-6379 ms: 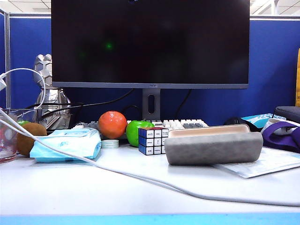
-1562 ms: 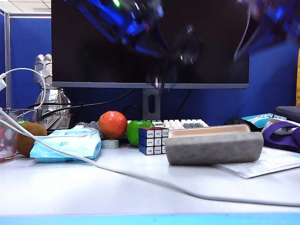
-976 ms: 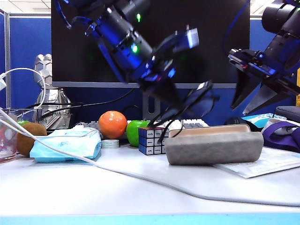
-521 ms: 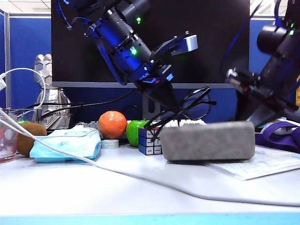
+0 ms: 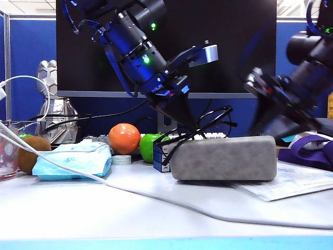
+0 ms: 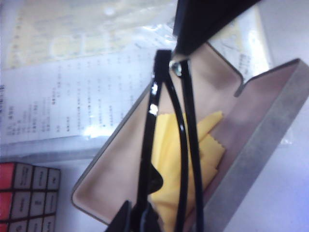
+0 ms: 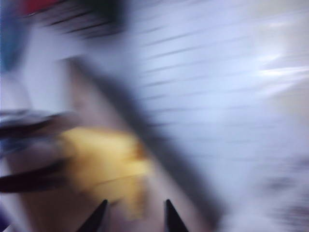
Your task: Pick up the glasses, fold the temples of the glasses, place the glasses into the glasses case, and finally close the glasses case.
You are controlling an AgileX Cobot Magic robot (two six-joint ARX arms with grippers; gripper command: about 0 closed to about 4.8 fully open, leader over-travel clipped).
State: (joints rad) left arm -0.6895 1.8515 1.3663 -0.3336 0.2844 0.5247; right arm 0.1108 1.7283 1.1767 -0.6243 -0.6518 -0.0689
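Note:
The thin black glasses (image 5: pixel 216 121) hang just above the left end of the grey glasses case (image 5: pixel 223 158), with my left gripper (image 5: pixel 188 124) shut on them. Seen from the left wrist, the glasses (image 6: pixel 164 145) are edge-on over the open case (image 6: pixel 260 140), which has a beige lining and a yellow cloth (image 6: pixel 212 145). A slim temple (image 6: pixel 192 145) runs alongside the frame, and my left gripper (image 6: pixel 137 222) pinches the frame's near end. My right gripper (image 5: pixel 276 117) is blurred behind the case's right end. Its jaws (image 7: pixel 134 217) stand open over the yellow cloth (image 7: pixel 106 164).
Left of the case stand a Rubik's cube (image 5: pixel 160 152), a green apple (image 5: pixel 148 143), an orange (image 5: pixel 125 138) and a light-blue tissue pack (image 5: pixel 73 159). A white cable (image 5: pixel 156 197) crosses the front of the table. A printed sheet (image 5: pixel 294 182) lies under the case's right end.
The case has slid left and now shows only its grey side. My right gripper has dropped behind the case's right end. My left gripper holds the glasses slightly lower.

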